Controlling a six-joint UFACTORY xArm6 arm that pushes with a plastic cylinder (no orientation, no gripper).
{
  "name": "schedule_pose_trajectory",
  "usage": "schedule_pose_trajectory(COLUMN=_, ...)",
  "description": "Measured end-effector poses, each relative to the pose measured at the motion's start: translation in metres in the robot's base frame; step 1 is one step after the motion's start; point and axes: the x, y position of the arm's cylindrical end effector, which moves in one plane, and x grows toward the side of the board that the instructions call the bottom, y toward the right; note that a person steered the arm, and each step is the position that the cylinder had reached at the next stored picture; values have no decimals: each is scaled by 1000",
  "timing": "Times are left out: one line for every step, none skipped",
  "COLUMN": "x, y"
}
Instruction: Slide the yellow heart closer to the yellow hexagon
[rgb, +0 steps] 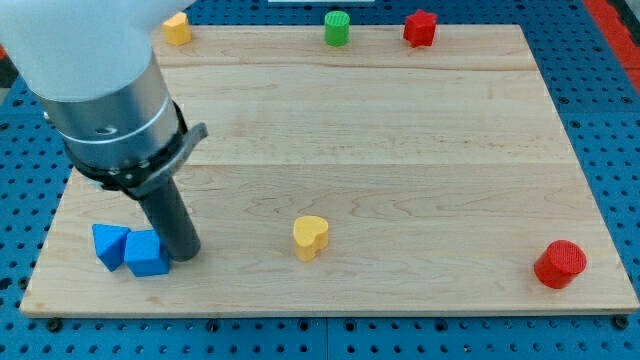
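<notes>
The yellow heart (311, 236) lies on the wooden board (400, 150) below the middle. The yellow hexagon (177, 28) sits at the board's top edge, toward the view's left, partly behind the arm. My tip (184, 255) rests at the lower left, touching the right side of a blue cube (147, 253). The tip is well to the left of the yellow heart and far below the yellow hexagon.
A blue triangular block (108, 244) lies against the blue cube's left. A green cylinder (337, 28) and a red star (420, 28) sit at the top edge. A red cylinder (560, 264) is at the lower right corner.
</notes>
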Motion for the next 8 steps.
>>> schedule_pose_trajectory(x=11, y=79)
schedule_pose_trajectory(x=7, y=134)
schedule_pose_trajectory(x=-14, y=129)
schedule_pose_trajectory(x=-31, y=128)
schedule_pose_trajectory(x=-50, y=128)
schedule_pose_trajectory(x=-65, y=129)
schedule_pose_trajectory(x=-68, y=127)
schedule_pose_trajectory(x=-69, y=127)
